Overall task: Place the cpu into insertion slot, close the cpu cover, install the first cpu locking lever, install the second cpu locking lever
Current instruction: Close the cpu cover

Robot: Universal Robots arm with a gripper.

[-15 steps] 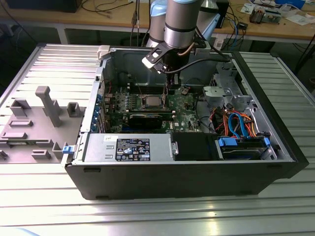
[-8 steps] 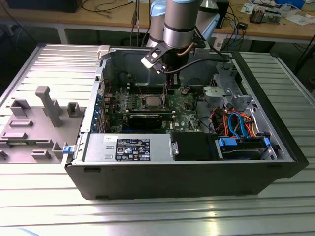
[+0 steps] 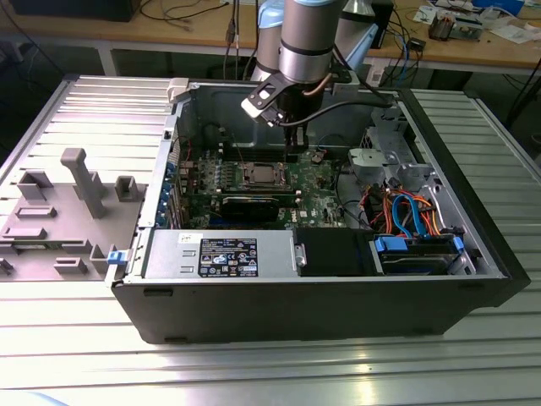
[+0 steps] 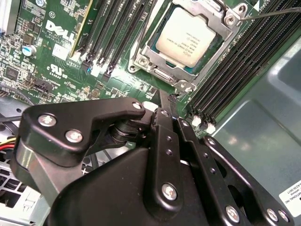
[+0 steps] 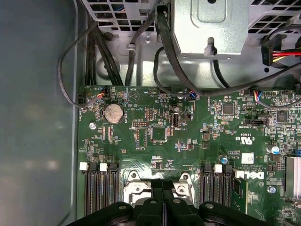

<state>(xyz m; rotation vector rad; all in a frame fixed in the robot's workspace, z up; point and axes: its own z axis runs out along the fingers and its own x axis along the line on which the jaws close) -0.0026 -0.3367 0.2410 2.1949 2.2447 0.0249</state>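
The cpu [image 4: 190,37], a square chip with a silvery top, lies in the socket on the green motherboard [image 4: 56,56]. The cpu cover [image 4: 162,75], a silvery metal frame, lies flat around it. A thin metal lever rod [image 4: 273,12] runs past the socket's far corner. My gripper [image 4: 165,96] is shut with nothing between its fingers, and its tip hovers just beside one corner of the socket. In the exterior view the gripper [image 3: 293,155] hangs inside the open computer case, close to the socket [image 3: 258,176]. In the first wrist view the gripper [image 5: 162,183] points over the socket's edge.
Black memory slots [image 4: 244,61] flank the socket on both sides. Cable bundles [image 5: 160,42] and a metal drive cage [image 5: 209,26] stand beyond the board. The case wall [image 3: 220,106] rises behind the arm. A grey fixture tray [image 3: 68,211] sits at the exterior view's left.
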